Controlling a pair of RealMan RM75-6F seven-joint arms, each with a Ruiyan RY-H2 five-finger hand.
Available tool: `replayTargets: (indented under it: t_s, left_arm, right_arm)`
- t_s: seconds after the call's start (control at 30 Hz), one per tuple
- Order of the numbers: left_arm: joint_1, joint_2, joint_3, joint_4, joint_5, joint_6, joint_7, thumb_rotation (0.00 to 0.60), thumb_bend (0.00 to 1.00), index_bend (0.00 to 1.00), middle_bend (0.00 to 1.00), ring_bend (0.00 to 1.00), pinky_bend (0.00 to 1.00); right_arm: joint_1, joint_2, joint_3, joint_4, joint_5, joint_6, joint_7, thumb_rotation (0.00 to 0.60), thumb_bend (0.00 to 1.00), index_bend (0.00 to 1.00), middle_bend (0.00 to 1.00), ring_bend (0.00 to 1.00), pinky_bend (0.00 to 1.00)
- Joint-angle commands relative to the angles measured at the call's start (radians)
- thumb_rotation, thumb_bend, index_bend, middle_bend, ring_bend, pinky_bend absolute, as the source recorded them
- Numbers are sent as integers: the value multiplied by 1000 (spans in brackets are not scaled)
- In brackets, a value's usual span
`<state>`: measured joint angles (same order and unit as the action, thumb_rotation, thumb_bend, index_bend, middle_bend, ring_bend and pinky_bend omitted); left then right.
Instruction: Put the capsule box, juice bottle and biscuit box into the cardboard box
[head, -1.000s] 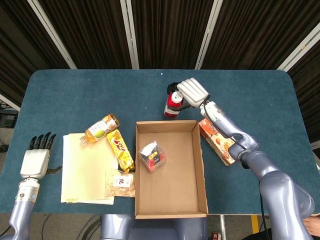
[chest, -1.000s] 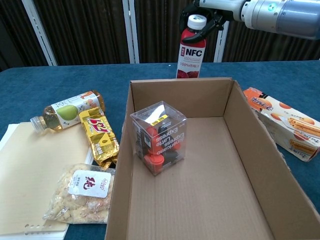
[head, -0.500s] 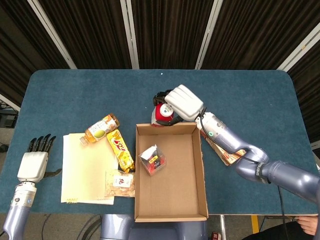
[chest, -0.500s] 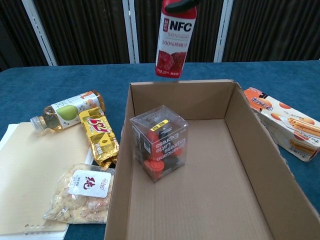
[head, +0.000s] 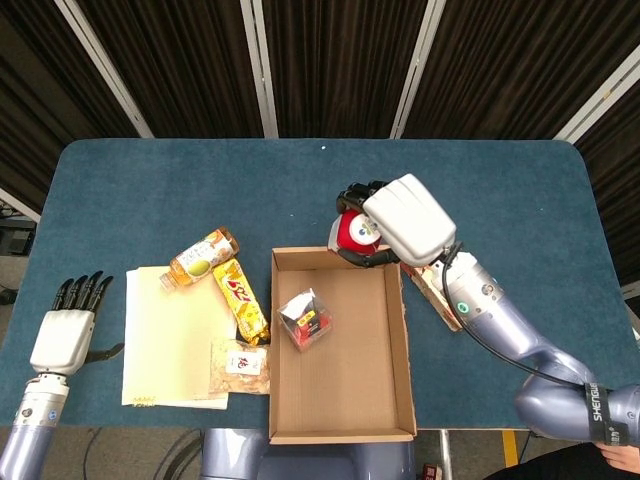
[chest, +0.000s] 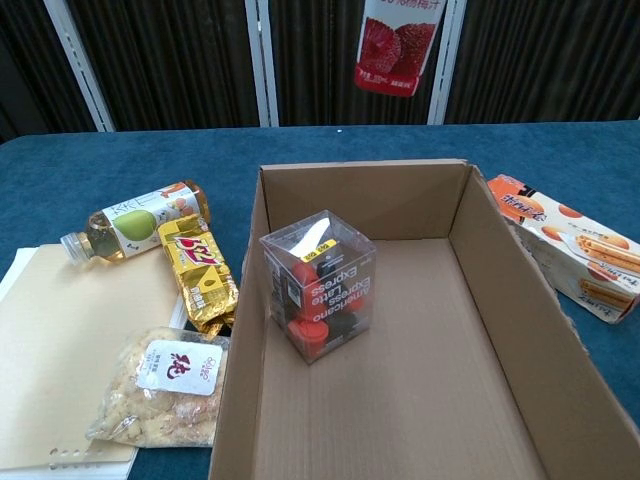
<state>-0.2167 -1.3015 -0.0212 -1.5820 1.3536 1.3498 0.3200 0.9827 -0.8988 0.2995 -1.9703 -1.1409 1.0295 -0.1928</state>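
My right hand grips the red juice bottle in the air over the far edge of the cardboard box. In the chest view only the bottle's lower part shows, high above the box's far wall; the hand is out of that frame. The clear capsule box stands inside the box near its left wall. The orange biscuit box lies on the table right of the box, mostly hidden by my arm in the head view. My left hand hovers empty, fingers apart, at the table's front left.
Left of the cardboard box lie a green tea bottle, a gold snack pack, a bag of nuts and a pale yellow pad. The blue table has open room at the back and right.
The right hand has lifted the juice bottle from the table behind the box, raised it higher and carried it slightly right. The left hand moved a little toward the front edge.
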Motion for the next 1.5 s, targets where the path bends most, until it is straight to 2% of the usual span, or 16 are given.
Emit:
replayTargets:
  t_s: [0.03,0.5,0.8,0.9,0.97,1.0,1.07,1.13,1.17,1.27,1.37,1.5]
  left_arm:
    - [1,1,4,-2,4,-1,0,504,0,0,0,0,0]
    - [-4,-5,7,-3,13,-15,7,501,0,0,0,0,0]
    - [-11,-14,0,4,2,-30,16,501,0,0,0,0,0]
    - [-15,-19,0,7,-6,-44,24,504,0,0,0,0,0]
    - [-15,-21,3,5,-1,-43,28,505,0,0,0,0,0]
    - [-15,-21,4,4,0,-43,28,504,0,0,0,0,0]
    - [-13,-21,3,0,4,-37,29,506,0,0,0,0,0]
    - [-12,-20,2,0,2,-36,28,503,0,0,0,0,0]
    - [-13,-20,1,0,1,-36,27,502,0,0,0,0,0]
    - [-14,-19,-2,1,-4,-40,23,504,0,0,0,0,0]
    - [-15,-17,-3,0,-5,-44,18,503,0,0,0,0,0]
    - [-15,-11,-4,-1,-3,-44,8,502,0,0,0,0,0]
  right_arm:
    - [-14,-5,-11,1,8,2,-2,600,365,563,539,631,864]
    - [-54,-92,-68,108,-10,-40,45,600,328,550,516,627,863]
    - [-61,-131,-107,146,7,-104,39,600,289,467,447,602,838]
    - [-62,-141,-118,148,9,-117,28,600,211,362,366,537,765]
    - [-63,-143,-119,146,14,-124,32,600,154,196,256,459,690]
    - [-64,-143,-119,144,17,-131,38,600,116,94,165,387,622]
    - [-62,-137,-118,137,32,-163,65,600,41,2,27,178,439]
    - [-55,-121,-122,131,46,-202,75,600,4,0,0,34,259]
    - [-52,-113,-124,130,54,-218,74,600,0,0,0,1,171]
    - [-34,-73,-130,113,97,-269,53,600,0,0,0,0,57]
    - [-23,-41,-129,83,146,-289,33,600,0,0,0,0,13]
    - [-9,-5,-123,50,192,-265,-24,600,0,0,0,0,10]
